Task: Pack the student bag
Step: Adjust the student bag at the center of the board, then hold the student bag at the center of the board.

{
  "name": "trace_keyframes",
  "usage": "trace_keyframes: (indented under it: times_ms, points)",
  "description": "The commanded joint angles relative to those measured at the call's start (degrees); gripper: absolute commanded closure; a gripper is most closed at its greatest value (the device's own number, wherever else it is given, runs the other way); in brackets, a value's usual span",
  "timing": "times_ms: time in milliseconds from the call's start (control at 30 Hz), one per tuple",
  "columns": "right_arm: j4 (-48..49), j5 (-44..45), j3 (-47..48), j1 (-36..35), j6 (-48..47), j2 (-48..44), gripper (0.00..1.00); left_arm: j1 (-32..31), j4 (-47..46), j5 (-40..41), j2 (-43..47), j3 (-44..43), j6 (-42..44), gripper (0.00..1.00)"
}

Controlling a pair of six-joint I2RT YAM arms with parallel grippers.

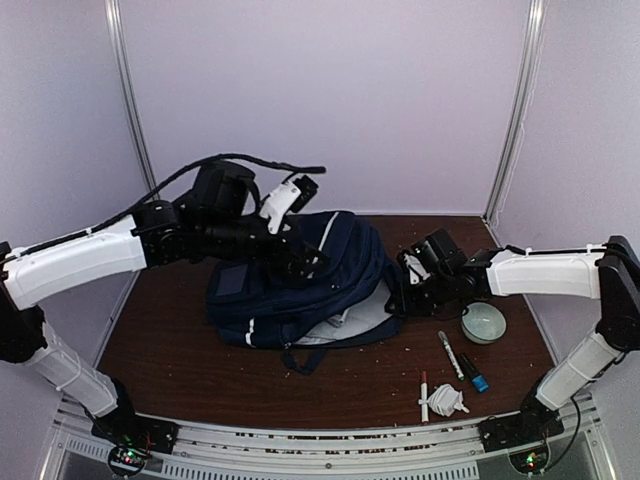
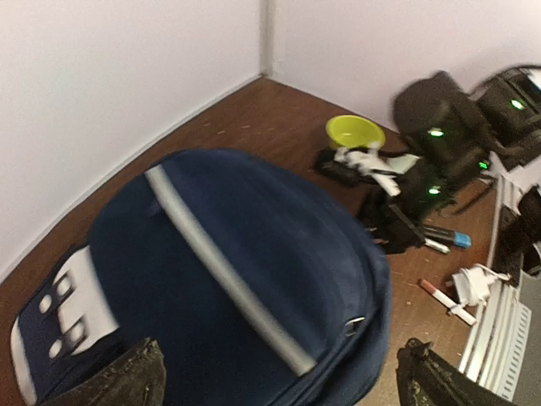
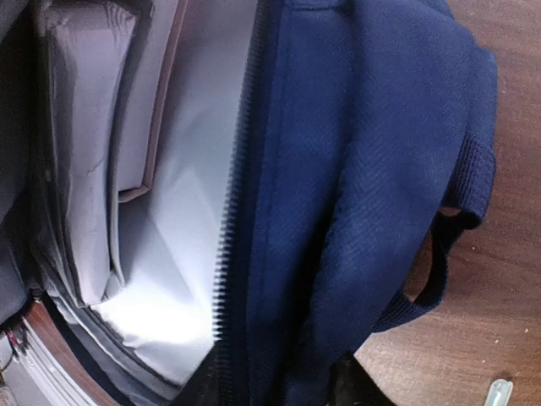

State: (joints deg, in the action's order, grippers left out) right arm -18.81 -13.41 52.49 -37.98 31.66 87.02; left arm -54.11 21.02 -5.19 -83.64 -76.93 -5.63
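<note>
The left tool hung above the student bag with its fingers spread wide apart, one at each lower corner of its wrist view. Only navy cloth and the pale stripe showed between them, and I could not tell whether they touched the fabric. The right tool sat at the bag's right end, at the open mouth. Its wrist view was filled with zip teeth, pale lining and blue fabric and showed the fingertips at its bottom edge, close on either side of the blue rim, but I cannot tell whether they were pinched on the rim

The bag lay in the middle of the tabletop, its long axis running roughly left to right. The white buckle patches were at the end away from the right arm, and the unzipped mouth was turned toward it. Flat pale books or folders stood inside against the lining

Loose things lay on the right near side, all closer to the right arm: a green bowl, a white marker, a blue-capped marker, a red-tipped pen and a crumpled white wad. I judged that anything packed next would have to travel leftward from there into the mouth, so the right arm was the better placed

No brand, label or writing could be read on the bag or the markers
</note>
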Motion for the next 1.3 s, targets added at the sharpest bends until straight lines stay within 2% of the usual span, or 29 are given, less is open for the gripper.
trace_keyframes:
  times_ms: [0,33,133,233,267,400,467,600,700,800,900,967,1000,1033,1067,1133,1200,1267]
  points:
    - [6.17,-5.59,1.35,3.19,1.42,1.69,0.92,9.65,1.11,4.02,8.24,9.48,-16.51,0.02]
    - [7.47,-6.61,2.20,4.73,1.92,2.35,1.00,10.55,1.28,5.92,9.83,12.23,-17.77,0.02]
    - [9.11,-9.25,6.74,7.77,2.52,6.00,1.00,10.88,3.03,12.54,13.41,18.06,-20.85,0.02]
    - [5.45,-7.54,15.56,9.55,0.24,10.79,1.00,10.94,2.08,14.53,17.24,24.35,-24.52,0.02]
    - [3.33,-6.58,18.98,9.92,-1.07,12.44,0.98,10.95,1.38,14.66,18.58,26.80,-25.52,0.02]
    - [-4.30,-3.72,30.88,11.63,-4.57,16.92,0.69,10.07,-1.03,15.15,22.73,35.36,-27.59,0.02]
    - [-4.76,-3.20,31.74,13.19,-4.68,16.13,0.64,6.97,-2.56,17.89,24.79,38.18,-27.09,0.02]
    - [-2.07,0.97,24.11,14.98,-4.56,8.35,0.60,-3.07,-7.92,25.44,26.80,41.76,-22.87,0.04]
    - [2.57,5.11,13.12,12.30,-5.67,-1.51,0.60,-7.90,-9.20,28.28,22.34,41.04,-17.94,0.05]
    - [9.63,7.99,-0.25,3.16,-9.52,-11.67,0.60,-10.97,-10.16,29.96,15.77,39.12,-11.28,0.09]
    - [19.83,5.87,-9.58,-9.43,-12.58,-15.98,0.58,-11.89,-13.93,29.21,9.21,37.88,-3.67,0.21]
    - [25.59,4.68,-13.53,-13.78,-11.66,-16.33,0.57,-11.90,-18.95,31.77,5.63,38.74,-0.79,0.33]
    - [29.29,4.12,-15.37,-15.01,-10.01,-16.05,0.58,-11.90,-21.43,33.58,4.24,39.57,-0.11,0.35]
    - [33.77,2.77,-17.31,-15.65,-7.93,-15.44,0.58,-11.83,-23.40,35.11,2.81,40.22,0.33,0.34]
    - [38.86,0.91,-19.00,-16.14,-6.20,-14.53,0.58,-11.75,-25.14,36.40,1.51,40.62,0.69,0.29]
    - [46.71,-1.70,-20.89,-16.63,-3.30,-11.19,0.59,-11.72,-27.70,36.91,-1.08,40.88,1.69,0.14]
    - [49.51,-2.89,-20.25,-16.72,-1.44,-6.71,0.61,-11.72,-28.31,35.68,-4.19,40.13,2.47,0.09]
    - [50.54,-4.99,-18.87,-16.78,-0.61,-2.82,0.62,-11.66,-26.74,38.80,-7.61,38.74,1.31,0.07]
